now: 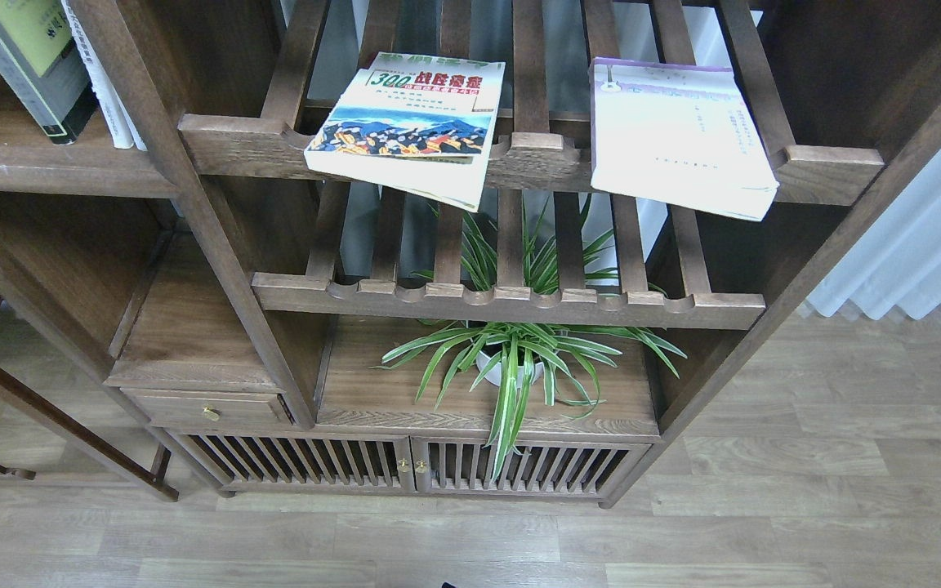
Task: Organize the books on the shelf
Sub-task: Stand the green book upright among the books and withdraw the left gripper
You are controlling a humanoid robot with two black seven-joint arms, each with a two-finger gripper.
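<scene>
The black-grey book with a yellow-green panel [25,61] stands tilted on the solid dark-brown shelf [54,167] at the upper left, beside thin white-spined books [107,90]. The cream "300" book [409,122] lies flat on the upper slatted rack [536,155], its corner hanging over the front rail. The white book with a purple top band [675,135] lies flat on the same rack to the right, also overhanging. Neither gripper nor arm is in view.
A lower slatted rack [511,302] sits under the upper one. A potted spider plant [519,359] stands on the board below. A small drawer [209,406] and slatted cabinet doors [413,465] are at the bottom. White curtain [920,245] hangs at right.
</scene>
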